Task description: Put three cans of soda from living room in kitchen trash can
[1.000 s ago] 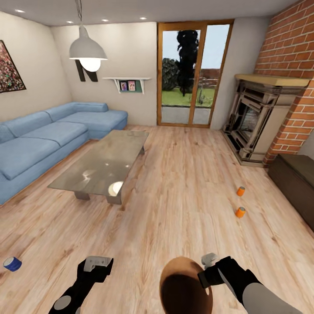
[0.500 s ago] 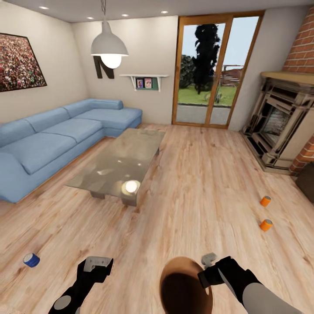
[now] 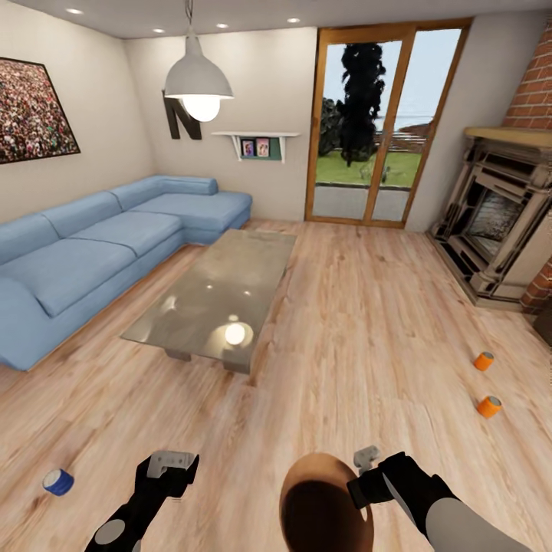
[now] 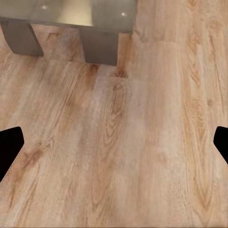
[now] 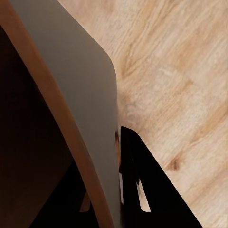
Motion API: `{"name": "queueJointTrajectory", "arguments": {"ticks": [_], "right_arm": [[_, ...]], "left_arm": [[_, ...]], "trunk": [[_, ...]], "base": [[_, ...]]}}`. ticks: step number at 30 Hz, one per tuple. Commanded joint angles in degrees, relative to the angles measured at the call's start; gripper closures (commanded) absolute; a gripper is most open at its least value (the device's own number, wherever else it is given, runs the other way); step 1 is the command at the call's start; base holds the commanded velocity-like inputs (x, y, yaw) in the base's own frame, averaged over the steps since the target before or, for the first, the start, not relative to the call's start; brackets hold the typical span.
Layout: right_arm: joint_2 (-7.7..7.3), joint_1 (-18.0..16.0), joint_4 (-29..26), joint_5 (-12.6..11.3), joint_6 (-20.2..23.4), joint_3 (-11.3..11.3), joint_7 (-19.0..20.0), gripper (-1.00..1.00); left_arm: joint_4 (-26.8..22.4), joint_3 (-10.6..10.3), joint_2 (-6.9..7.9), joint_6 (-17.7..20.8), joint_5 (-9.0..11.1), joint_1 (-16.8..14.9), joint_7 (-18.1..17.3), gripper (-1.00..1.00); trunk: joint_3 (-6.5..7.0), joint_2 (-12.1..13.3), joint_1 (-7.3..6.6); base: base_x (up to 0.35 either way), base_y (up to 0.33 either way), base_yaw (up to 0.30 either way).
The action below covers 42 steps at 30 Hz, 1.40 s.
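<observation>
Trash can (image 3: 326, 506) rim is clenched in the right jaws; left jaws gape, released, over floor (image 4: 142, 142).

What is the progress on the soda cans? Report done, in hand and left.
Done: none of the cans is binned. In hand: the right gripper grips the rim of the trash can; the left gripper is open and empty. Left: the blue can and two orange cans lie apart on the wood floor.
</observation>
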Motion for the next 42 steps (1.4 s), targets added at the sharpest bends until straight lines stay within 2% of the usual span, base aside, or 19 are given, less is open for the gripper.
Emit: {"name": "queueJointTrajectory", "arguments": {"ticks": [1, 10, 19, 42], "right_arm": [[0.02, -0.01, 0.0, -0.77, 0.22, -0.19, 0.39, 1.0], [0.05, -0.01, 0.0, -0.77, 0.22, -0.19, 0.4, 1.0], [0.08, -0.01, 0.04, -0.77, 0.15, -0.17, 0.37, 1.0], [0.14, 0.0, 0.06, -0.77, 0.13, -0.17, 0.37, 1.0]], "left_arm": [[0.0, 0.0, 0.0, 0.0, -0.01, 0.0, 0.0, -1.0], [0.0, -0.02, 0.0, 0.0, 0.0, 0.0, 0.0, -1.0], [0.0, -0.08, 0.0, -0.07, -0.16, 0.0, 0.0, -1.0], [0.0, -0.18, 0.0, 0.15, -0.29, 0.0, 0.0, -1.0]], "trunk": [[0.07, 0.0, 0.0], [0.64, 0.0, 0.0], [1.14, 0.0, 0.0], [1.23, 0.0, 0.0]], "base": [[0.226, 0.265, -0.176], [0.205, 0.273, -0.196], [0.046, 0.309, -0.169], [0.001, 0.318, -0.011]]}}
